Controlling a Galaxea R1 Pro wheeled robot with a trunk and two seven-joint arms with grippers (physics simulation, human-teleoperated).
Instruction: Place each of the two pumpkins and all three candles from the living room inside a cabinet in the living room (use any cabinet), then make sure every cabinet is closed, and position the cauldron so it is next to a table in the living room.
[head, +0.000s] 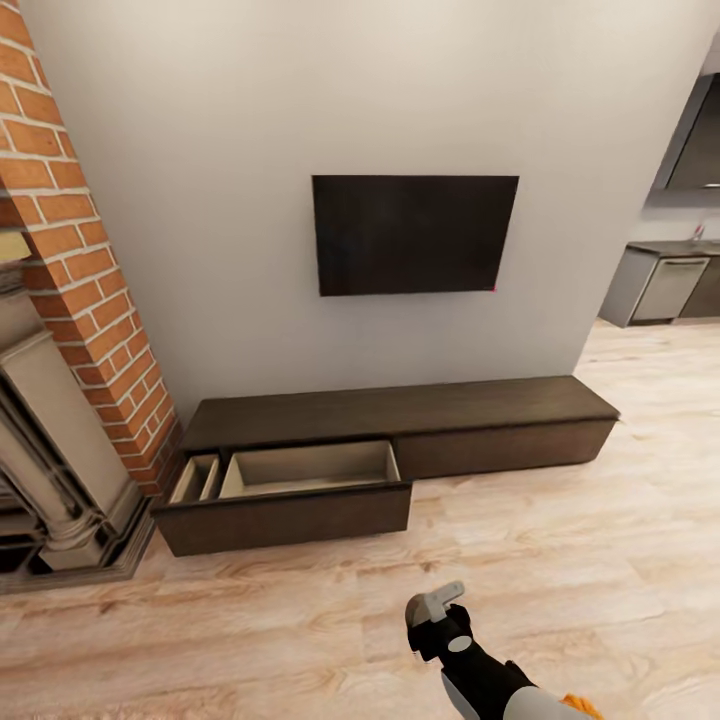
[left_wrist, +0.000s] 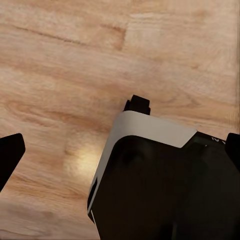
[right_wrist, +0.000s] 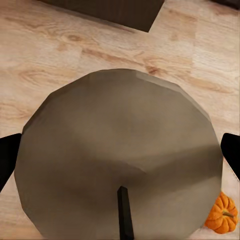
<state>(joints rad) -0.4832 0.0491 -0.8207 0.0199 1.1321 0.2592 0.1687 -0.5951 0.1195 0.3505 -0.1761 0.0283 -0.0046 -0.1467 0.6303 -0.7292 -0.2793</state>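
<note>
The right tool (right_wrist: 120, 155) holds a fat grey candle (right_wrist: 115, 115). Its two fingers touch the candle's sides. The candle's wick end faces the wrist camera, so its long way runs along the fingers. It hangs over the wood floor (right_wrist: 45, 65), a little way in front of the cabinet (head: 400, 415).

The left tool (left_wrist: 120, 150) is wide and has nothing in it.

One pumpkin (right_wrist: 222, 212) lies on the floor, on the near side of the cabinet, stem to one side.

The cabinet is long and low, and its long way runs along the wall. Its drawer (head: 310, 470) at the fireplace (head: 60, 470) end is pulled out and looks bare inside. The TV (head: 415, 235) hangs above the cabinet.

I think the job now is to carry the candle to that drawer. Drive close first, keep the grip firm, then lower the candle well inside the pale box, away from its front wall, before letting go.
</note>
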